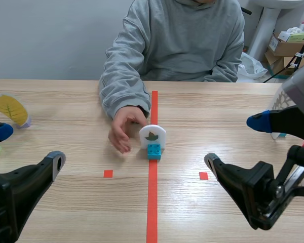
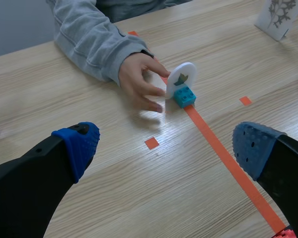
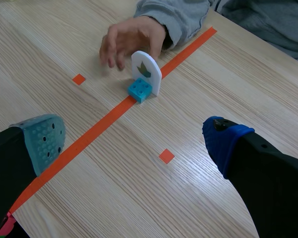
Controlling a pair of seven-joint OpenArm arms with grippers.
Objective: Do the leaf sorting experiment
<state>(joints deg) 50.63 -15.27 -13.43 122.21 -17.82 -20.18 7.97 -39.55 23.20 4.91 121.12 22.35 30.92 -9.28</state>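
We open on the wooden table (image 1: 66, 106), split down the middle by the orange-red tape line (image 1: 153, 202), which looks like the divide for sorting to one side or the other. Across it sits a person in a grey sweatshirt (image 1: 177, 40), leaning in. Low on either side wait the left gripper (image 2: 166, 148) and the right gripper (image 3: 134, 141), both with fingers spread wide and nothing between them, well back from the action, leaving room, I'd judge, for the person to set up. The person's hand (image 1: 124, 129) hovers just beside the leaf card (image 1: 152, 135), fingers curled toward its edge. The card stands upright right on the tape, slotted into a blue brick (image 1: 153, 151) so its picture faces the robot. Off at the left edge there's a yellow leaf card (image 1: 11, 109), likely marking that side's group. As for writing: the centre card shows only a small leaf picture, no words, and the boxes (image 1: 286, 45) in the background are too small to read.
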